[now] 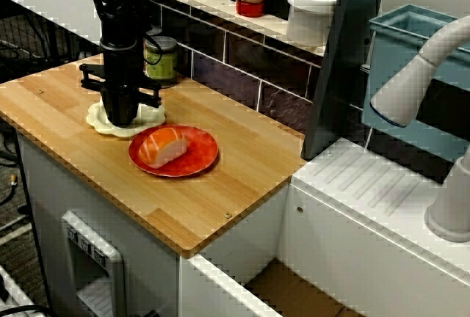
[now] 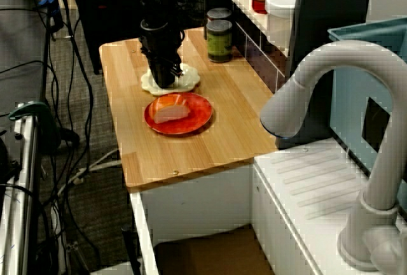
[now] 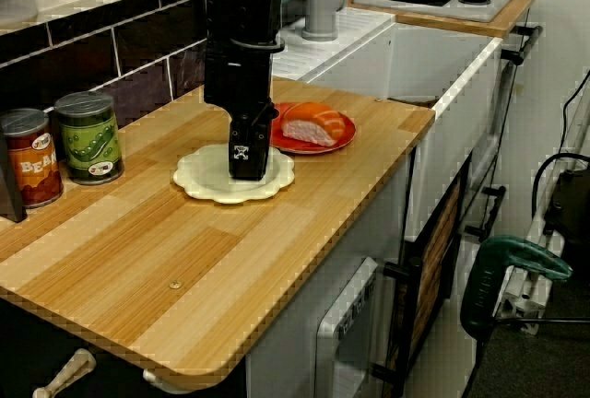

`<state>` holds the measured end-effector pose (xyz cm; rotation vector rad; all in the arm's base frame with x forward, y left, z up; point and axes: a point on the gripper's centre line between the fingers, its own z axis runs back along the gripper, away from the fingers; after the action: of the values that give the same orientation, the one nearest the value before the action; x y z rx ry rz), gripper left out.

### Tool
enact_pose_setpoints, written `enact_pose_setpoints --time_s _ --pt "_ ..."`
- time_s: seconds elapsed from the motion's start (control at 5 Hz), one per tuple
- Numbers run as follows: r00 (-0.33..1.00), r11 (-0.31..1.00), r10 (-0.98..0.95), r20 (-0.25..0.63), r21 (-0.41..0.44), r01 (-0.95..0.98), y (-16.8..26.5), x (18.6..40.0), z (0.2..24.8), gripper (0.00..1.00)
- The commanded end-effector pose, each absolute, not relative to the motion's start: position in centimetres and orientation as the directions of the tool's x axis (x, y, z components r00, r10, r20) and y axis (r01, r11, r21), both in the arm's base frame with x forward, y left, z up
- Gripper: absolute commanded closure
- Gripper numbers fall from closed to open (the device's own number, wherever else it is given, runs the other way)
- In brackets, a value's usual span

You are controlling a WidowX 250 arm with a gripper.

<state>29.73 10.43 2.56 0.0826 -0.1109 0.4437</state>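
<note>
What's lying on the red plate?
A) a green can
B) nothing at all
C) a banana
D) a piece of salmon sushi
D: an orange-topped piece of salmon sushi lies on the red plate, while the green can stands back by the wall.

Wooden counter [image 1: 220, 185]: cream plate [image 1: 152, 117], red plate [image 1: 200, 154], green can [image 3: 89, 137], red can [image 3: 28, 158]

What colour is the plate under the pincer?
Pale cream; the plate shows best in the side view.

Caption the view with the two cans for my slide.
Black tool on cream plate, beside salmon sushi on red plate.
</note>
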Motion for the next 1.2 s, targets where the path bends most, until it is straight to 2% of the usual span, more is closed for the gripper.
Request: enact_pose_setpoints --time_s 0.0,0.6,1.0 --pt "0.883 0.886 0.436 0.174 0.088 -0.455 11.8 29.8 2.7 1.0" --pt "0.869 0.866 0.465 0.167 0.12 -0.486 14.9 31.3 2.8 1.0" --pt "0.857 0.842 0.478 0.191 0.177 -0.509 17.2 31.9 2.9 1.0"
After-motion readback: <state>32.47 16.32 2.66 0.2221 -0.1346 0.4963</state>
